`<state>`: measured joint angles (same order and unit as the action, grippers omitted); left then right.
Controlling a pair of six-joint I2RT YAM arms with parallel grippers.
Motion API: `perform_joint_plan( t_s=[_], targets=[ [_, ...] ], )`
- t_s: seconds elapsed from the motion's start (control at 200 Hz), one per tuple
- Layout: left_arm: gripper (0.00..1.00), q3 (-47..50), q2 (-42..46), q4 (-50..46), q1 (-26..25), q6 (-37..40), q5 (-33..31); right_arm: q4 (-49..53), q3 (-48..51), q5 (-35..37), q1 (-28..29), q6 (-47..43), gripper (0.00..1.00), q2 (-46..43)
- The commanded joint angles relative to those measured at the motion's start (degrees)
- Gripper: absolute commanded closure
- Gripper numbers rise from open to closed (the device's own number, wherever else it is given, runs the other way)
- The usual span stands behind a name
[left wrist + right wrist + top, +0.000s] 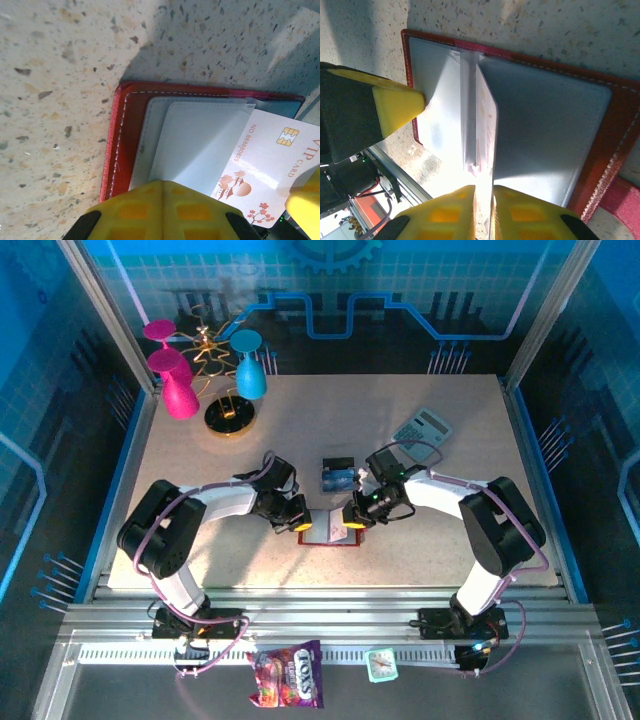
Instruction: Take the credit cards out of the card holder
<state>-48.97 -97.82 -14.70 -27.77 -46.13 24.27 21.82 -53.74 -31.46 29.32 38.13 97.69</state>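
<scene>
On the speckled table (60,75), the holder (131,135) is pinned by the closed left gripper (162,189), while the card (270,160), jutting rightward, is between the right gripper's parted fingers.

A speckled beige stone-look bench (300,410) lies brightly lit. Behind it and at both sides stand blue walls (420,290) printed with circuit lines, framed by slanting aluminium posts (110,315). A ribbed aluminium rail (330,615) runs along its near edge.

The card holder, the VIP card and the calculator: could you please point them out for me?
card holder (132,130), left wrist view, red stitched border.
VIP card (272,165), left wrist view, white face near the chip.
calculator (422,427), top external view, middle of its face.
</scene>
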Motion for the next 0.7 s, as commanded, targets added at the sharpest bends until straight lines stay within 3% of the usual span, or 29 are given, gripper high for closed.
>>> perform_joint_plan(
  t_s=[0.0, 0.69],
  targets=[
    [0.93, 1.1, -0.3, -2.2, -0.5, 0.6, -0.8, 0.2, -1.5, 0.5, 0.9, 1.2, 0.81, 0.5],
    [0.91, 0.1, 0.1, -2.6, -0.5, 1.0, -1.1, 3.7, -3.4, 2.8, 1.1, -0.3, 0.90, -1.5]
  ],
)
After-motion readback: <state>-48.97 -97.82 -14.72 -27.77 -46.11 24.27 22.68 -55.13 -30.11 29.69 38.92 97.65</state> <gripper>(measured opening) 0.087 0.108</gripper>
